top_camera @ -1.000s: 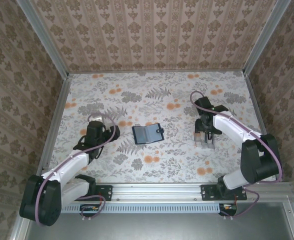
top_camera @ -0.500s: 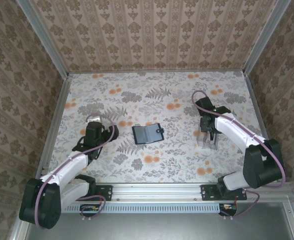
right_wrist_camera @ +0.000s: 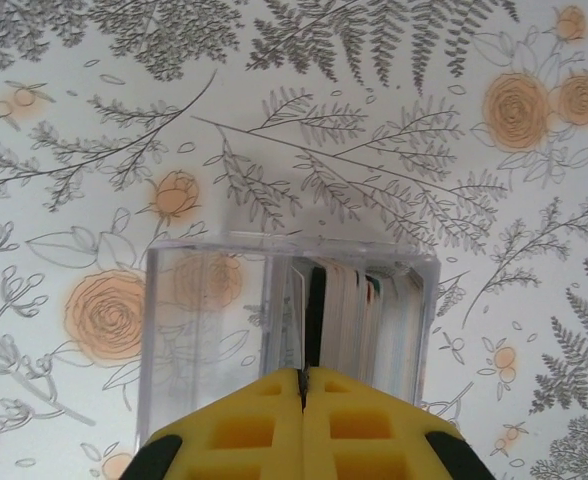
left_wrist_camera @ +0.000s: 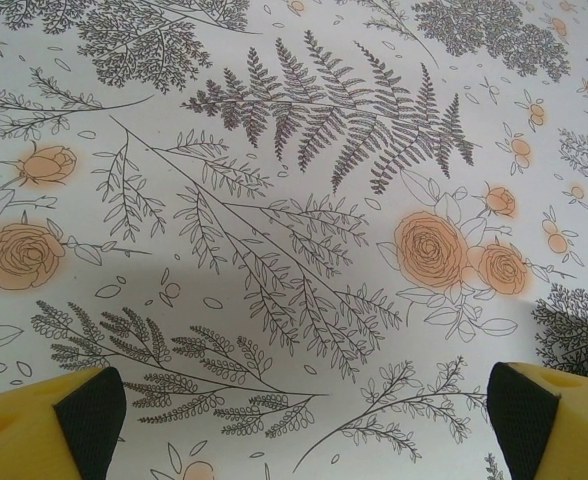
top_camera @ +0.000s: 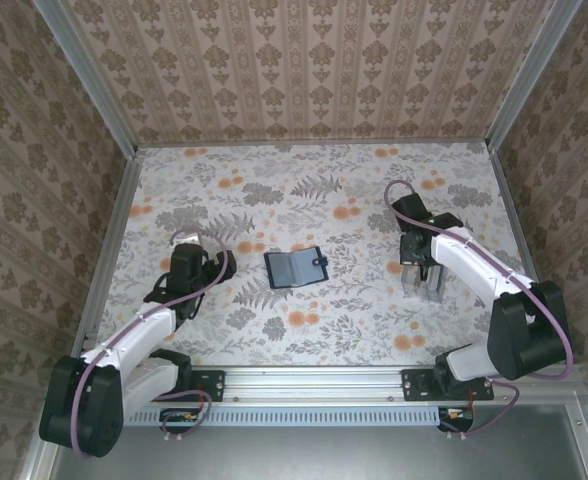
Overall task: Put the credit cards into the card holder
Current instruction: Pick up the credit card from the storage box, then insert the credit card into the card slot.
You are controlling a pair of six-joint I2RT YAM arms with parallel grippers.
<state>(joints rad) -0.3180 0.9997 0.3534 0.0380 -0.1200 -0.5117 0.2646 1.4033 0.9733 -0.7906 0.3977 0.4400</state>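
Right gripper (right_wrist_camera: 302,376) is closed, yellow pads pressed together. A thin pale card edge runs straight into the seam, so it looks pinched on one of the credit cards (right_wrist_camera: 349,310). The cards stand upright on edge, packed in the right half of a clear plastic box (right_wrist_camera: 204,300) directly under and just ahead of this gripper. The box's left half shows only the desk (left_wrist_camera: 274,150) print through it. The gripper points down into the box, and the box sits on the desk. Left gripper (left_wrist_camera: 304,425) is wide open, with one fingertip at each bottom corner of its wrist view. It grips nothing, has bare floral desk between and ahead of the fingers, and is low over the surface. In the top view, the card holder (top_camera: 296,267) lies opened flat on the desk roughly midway between the two grippers. It is well apart from both: off to the right gripper's left and the left gripper's right. It's dark navy with a small tab on the side toward the right gripper, and nothing touches it.
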